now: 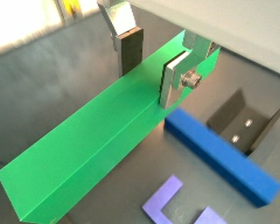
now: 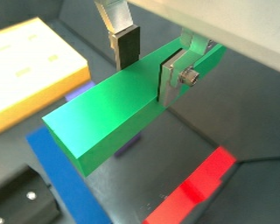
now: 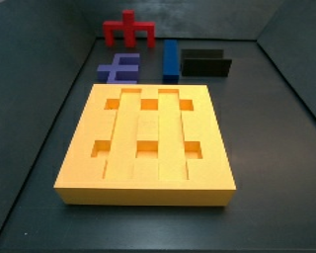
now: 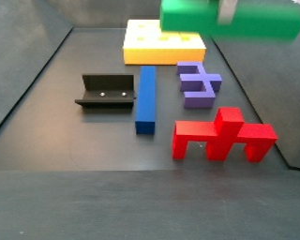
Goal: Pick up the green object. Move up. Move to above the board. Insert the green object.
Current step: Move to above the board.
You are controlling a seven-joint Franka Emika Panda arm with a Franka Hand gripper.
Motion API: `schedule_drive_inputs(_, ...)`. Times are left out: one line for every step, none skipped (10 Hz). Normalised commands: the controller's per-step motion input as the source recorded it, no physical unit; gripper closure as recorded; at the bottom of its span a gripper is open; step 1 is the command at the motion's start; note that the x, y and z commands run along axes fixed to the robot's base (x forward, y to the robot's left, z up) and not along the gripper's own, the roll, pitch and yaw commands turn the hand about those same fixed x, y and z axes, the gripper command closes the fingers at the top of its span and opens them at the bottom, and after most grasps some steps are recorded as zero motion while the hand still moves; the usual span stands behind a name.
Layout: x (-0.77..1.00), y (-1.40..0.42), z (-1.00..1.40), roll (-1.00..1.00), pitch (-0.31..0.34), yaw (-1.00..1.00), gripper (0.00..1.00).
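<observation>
The green object (image 1: pixel 84 149) is a long plain green bar, held off the floor between my fingers in both wrist views (image 2: pixel 108 114). My gripper (image 1: pixel 152 79) is shut on it near its middle, one silver finger (image 2: pixel 171 83) against each long side. In a side view the bar (image 4: pixel 240 21) hangs high in the air with my gripper (image 4: pixel 228 7) at its top, near the board's far end. The board (image 3: pixel 147 128) is a large orange-yellow slab with grooves and square holes; it also shows in a wrist view (image 2: pixel 25 70) and a side view (image 4: pixel 165 42).
A blue bar (image 4: pixel 145 94), a purple piece (image 4: pixel 197 80), a red piece (image 4: pixel 221 136) and the black fixture (image 4: pixel 106 92) stand on the dark floor beyond the board. The blue bar (image 1: pixel 224 157) and fixture (image 1: pixel 248 118) lie below the gripper. Dark walls enclose the floor.
</observation>
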Motion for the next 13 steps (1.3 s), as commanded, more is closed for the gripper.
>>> schedule_drive_inputs(-0.01,-0.01,0.85,0.02,0.068,0.0,1.0)
schedule_drive_inputs(0.03,0.0,0.29,0.01,0.061,0.0,1.0)
schedule_drive_inputs(0.27,-1.4,0.18,-0.01,0.022,1.0,1.0)
schedule_drive_inputs(0.26,-1.4,0.17,-0.01,0.025,1.0,1.0)
schedule_drive_inputs(0.27,-1.4,0.18,0.0,0.028,1.0,1.0)
schedule_drive_inputs(0.27,-1.4,0.19,-0.01,0.029,1.0,1.0)
schedule_drive_inputs(0.28,-1.4,0.19,0.0,0.037,1.0,1.0)
schedule_drive_inputs(0.29,-1.4,0.19,0.0,0.044,1.0,1.0)
schedule_drive_inputs(0.31,-1.4,0.19,-0.01,0.051,1.0,1.0)
schedule_drive_inputs(0.33,-1.4,0.2,0.0,0.067,1.0,1.0)
schedule_drive_inputs(0.34,-1.4,0.21,0.0,0.077,1.0,1.0)
schedule_drive_inputs(0.37,-1.4,0.21,0.01,0.09,1.0,1.0)
schedule_drive_inputs(0.41,-1.4,0.22,0.01,0.099,1.0,1.0)
